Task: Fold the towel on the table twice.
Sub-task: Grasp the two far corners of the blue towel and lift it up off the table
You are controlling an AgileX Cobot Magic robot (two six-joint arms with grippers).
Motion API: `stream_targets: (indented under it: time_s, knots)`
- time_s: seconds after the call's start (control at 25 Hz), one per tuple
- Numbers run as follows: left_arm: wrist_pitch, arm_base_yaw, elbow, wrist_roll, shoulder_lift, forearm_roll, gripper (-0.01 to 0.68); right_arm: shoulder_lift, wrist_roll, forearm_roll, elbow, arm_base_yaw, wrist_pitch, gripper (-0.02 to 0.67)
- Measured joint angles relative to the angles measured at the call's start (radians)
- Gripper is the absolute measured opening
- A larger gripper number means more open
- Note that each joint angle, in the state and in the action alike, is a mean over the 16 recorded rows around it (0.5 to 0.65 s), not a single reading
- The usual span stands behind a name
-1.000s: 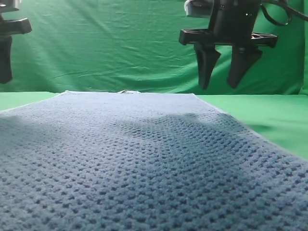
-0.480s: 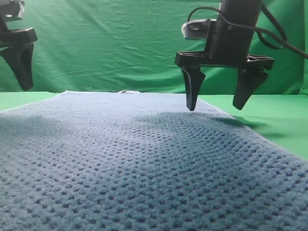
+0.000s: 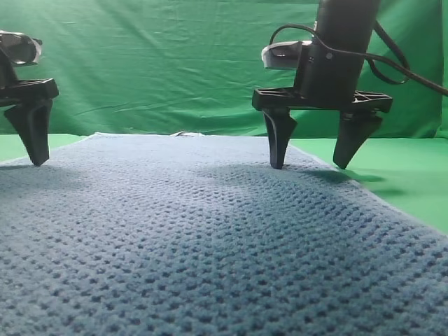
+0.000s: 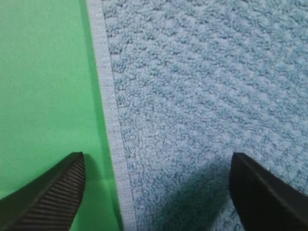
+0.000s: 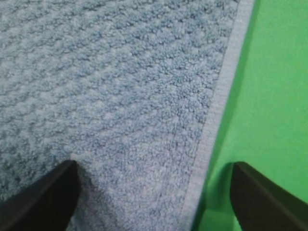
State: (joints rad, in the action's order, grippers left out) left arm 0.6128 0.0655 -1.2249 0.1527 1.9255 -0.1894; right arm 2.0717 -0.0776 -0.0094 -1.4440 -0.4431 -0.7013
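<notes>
You now have both pincers lowered and spread wide, the left pincer (image 3: 31,162) at the frame's left and the right pincer (image 3: 309,166) upper right, each straddling a side hem of the flat towel (image 3: 210,238) on the table (image 3: 413,175), so no fold has begun.

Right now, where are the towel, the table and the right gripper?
towel (image 3: 210,238): exterior high view, waffle middle.
table (image 3: 413,175): exterior high view, bare green right of towel.
right gripper (image 3: 313,166): exterior high view, between fingertips.

No text, label, brand, number or sign can be read in any view. The towel (image 3: 210,231) shows only its weave and pale hem, and the surface (image 3: 399,168) is plain green.
</notes>
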Motion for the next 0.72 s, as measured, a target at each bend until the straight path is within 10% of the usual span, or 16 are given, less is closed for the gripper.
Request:
stream_targets:
  time_s: [0.72]
  knots:
    - [0.182,0.000,-0.144,0.005,0.061,0.006,0.026,-0.014,-0.002,0.017,-0.028,-0.002,-0.021,0.025]
